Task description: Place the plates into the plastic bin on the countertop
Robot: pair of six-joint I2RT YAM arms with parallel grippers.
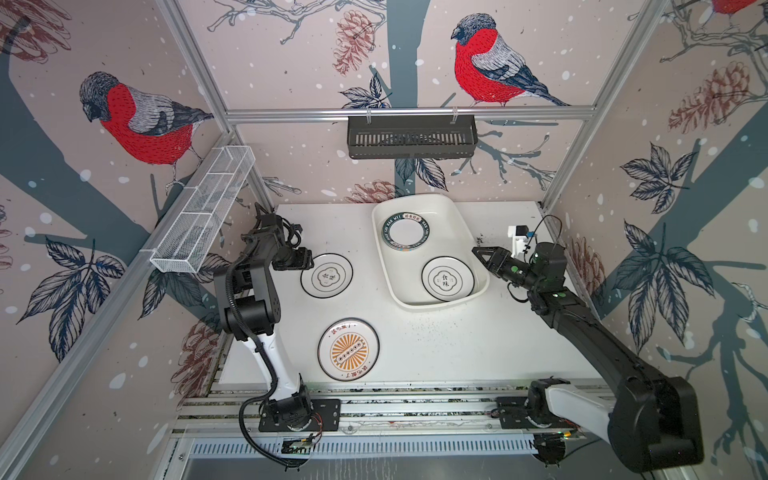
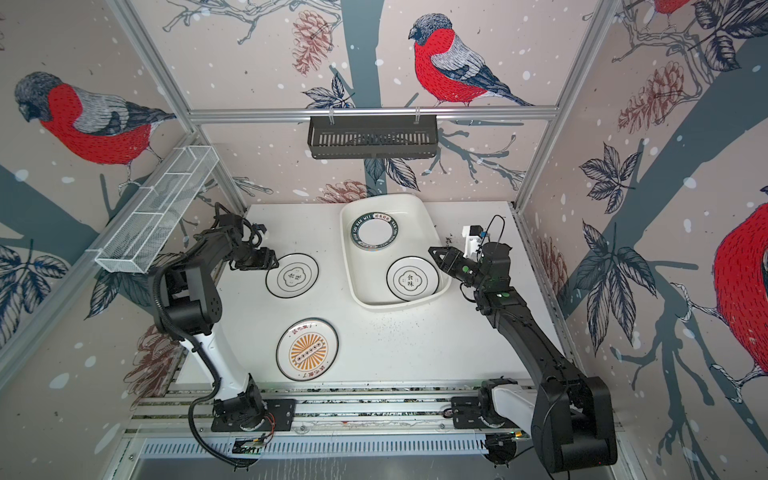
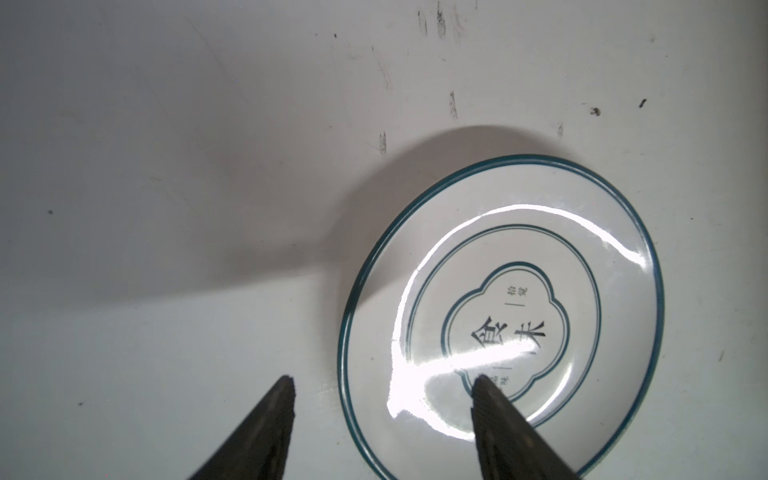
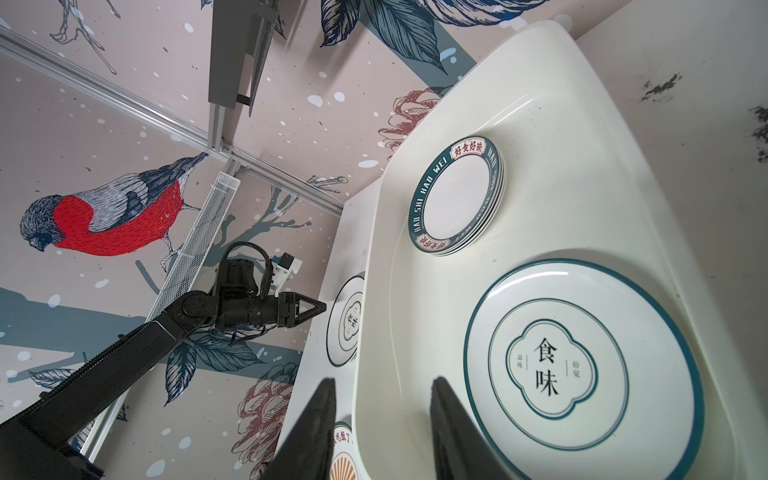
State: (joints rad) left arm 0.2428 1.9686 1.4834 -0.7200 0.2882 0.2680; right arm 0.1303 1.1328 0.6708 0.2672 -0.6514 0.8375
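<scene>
The left gripper [image 3: 384,379] stood with its jaws apart, straddling the left rim of a round white plate with a thin dark rim and black Chinese characters [image 3: 519,316]. In the left wrist view one finger was over the plate's well and the other over the bare white speckled worktop [image 1: 457,345]. Whether the fingers touched the plate could not be told, and nothing was gripped yet. This plate lay flat and face up on the left half of the worktop, just left of the large glossy white plastic bin [image 1: 415,200]. Nearer, and well apart from it, lay a round white plate with an orange sunburst centre [image 1: 348,349], also flat and face up.

The right gripper [image 1: 478,252] hovered by the bin's right rim, pointing left, its jaws partly apart and empty.

Inside the bin sat a small stack of white plates with wide dark-green lettered rims [image 1: 405,232] at the far end, and a second thin-rimmed character plate [image 1: 448,278] at the near right end. The task looked past halfway: two plates lay outside the bin, and the one under the left gripper seemed next.

Being round, the plates had no long axis. The bin's long axis ran from far to near, with its near end swung toward the right.
</scene>
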